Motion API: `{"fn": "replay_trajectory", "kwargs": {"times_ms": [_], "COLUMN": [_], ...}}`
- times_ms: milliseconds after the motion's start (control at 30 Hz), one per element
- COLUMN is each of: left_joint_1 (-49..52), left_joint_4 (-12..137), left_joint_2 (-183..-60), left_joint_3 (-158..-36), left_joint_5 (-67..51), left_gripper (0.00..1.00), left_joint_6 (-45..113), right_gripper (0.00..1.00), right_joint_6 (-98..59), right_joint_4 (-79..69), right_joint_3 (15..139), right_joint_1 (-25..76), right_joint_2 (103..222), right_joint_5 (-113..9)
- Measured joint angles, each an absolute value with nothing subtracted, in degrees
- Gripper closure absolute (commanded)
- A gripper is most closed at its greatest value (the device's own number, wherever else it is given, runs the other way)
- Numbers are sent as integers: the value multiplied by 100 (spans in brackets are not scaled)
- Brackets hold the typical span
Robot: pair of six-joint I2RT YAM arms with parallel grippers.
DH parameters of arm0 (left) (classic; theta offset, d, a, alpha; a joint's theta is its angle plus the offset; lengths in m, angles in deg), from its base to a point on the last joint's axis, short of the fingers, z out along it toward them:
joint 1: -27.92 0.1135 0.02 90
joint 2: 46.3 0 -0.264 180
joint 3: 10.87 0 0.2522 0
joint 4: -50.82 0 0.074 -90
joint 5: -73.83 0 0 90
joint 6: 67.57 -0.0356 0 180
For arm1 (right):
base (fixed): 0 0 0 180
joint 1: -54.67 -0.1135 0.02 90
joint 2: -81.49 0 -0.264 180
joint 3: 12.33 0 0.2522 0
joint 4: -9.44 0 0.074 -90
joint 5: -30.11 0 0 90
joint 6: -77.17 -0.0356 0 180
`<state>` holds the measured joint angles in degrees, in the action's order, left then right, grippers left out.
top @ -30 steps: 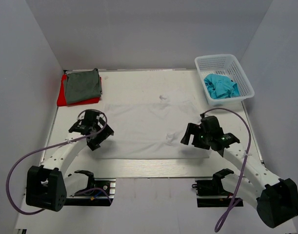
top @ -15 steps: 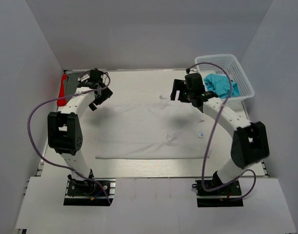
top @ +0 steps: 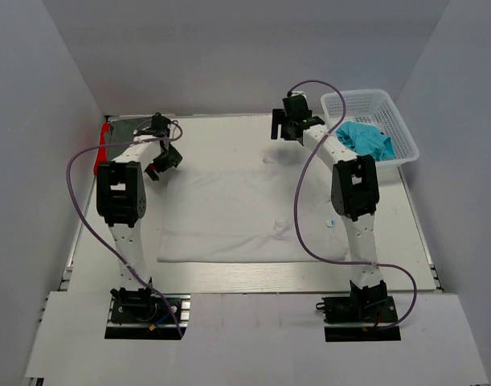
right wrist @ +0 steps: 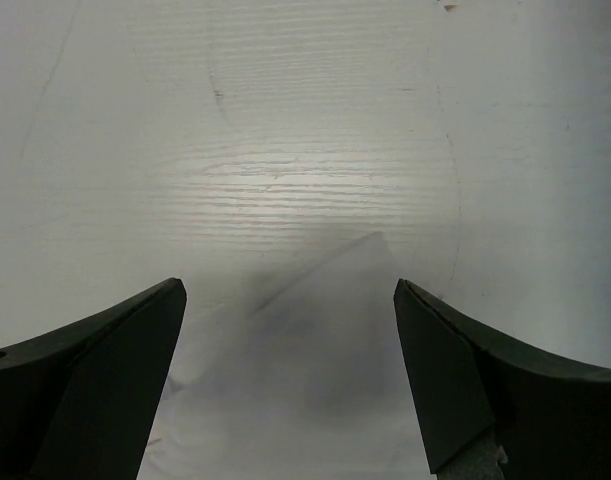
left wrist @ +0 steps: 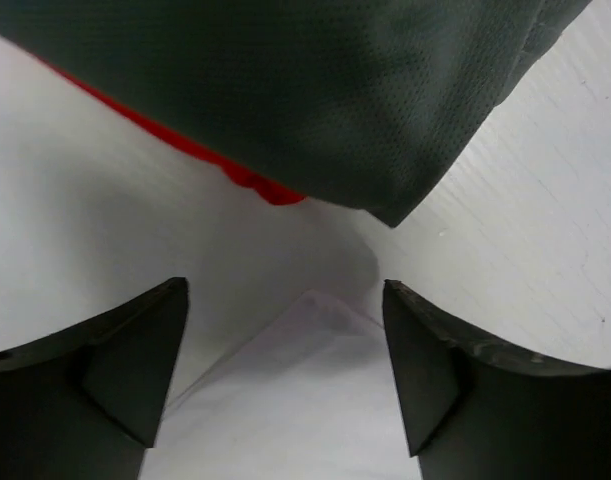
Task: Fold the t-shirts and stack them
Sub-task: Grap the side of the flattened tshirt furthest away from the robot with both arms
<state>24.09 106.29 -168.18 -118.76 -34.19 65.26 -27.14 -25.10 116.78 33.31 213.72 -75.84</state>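
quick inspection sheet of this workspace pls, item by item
surface: white wood-grain table, faint marks in the right wrist view
job's things: plain white t-shirt spread flat mid-table; folded dark grey t-shirt lying on red t-shirt at the far-left corner; crumpled teal t-shirt in the basket
clutter: white plastic mesh basket at the far-right corner
grippers: left gripper open, empty, over the white t-shirt's far-left corner; right gripper open, empty, over another far corner of it
cables: left purple cable and right purple cable loop off the arms
surroundings: plain pale walls on three sides
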Motion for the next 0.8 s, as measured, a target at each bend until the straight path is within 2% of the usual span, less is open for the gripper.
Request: {"fn": "replay_trajectory", "kwargs": {"times_ms": [33,133,167,267,300,367,567,733,800], "left_joint_1": [2406,2406,2406,2406,2406,2406,2406,2406,2398], "left_joint_4": [10625,10555,10524,10378,10352,10306,10129,9687,9571], "left_joint_2": [-16897,-17054,-17054,-17065,-17070,-17078,-17024,-16753,-16626], "left_joint_3": [-11915,-11965,-11965,-11963,-11963,-11963,-11823,-11334,-11133], "left_joint_5": [-3390,-3331,-3305,-3169,-3137,-3032,-2848,-2750,-2715], "left_gripper": [17,35,50,67,83,100,100,100,100], "left_joint_6": [6491,6378,6358,6314,6312,6312,6227,6139,6102], "right_gripper": [10,10,10,10,10,10,10,28,33], "right_joint_6": [-2696,-2648,-2615,-2491,-2441,-2375,-2314,-2285,-2285], "right_joint_4": [-2499,-2433,-2383,-2219,-2180,-2103,-1992,-2003,-1948], "right_joint_3": [11748,11792,11792,11794,11836,12028,12376,12363,12297], "right_joint_1": [3357,3440,3469,3558,3578,3615,3672,3691,3691], "right_joint_2": [21483,21728,21794,21995,22084,22312,22664,22664,22642], "right_joint_5": [-7581,-7570,-7555,-7455,-7431,-7409,-7404,-7404,-7407]}}
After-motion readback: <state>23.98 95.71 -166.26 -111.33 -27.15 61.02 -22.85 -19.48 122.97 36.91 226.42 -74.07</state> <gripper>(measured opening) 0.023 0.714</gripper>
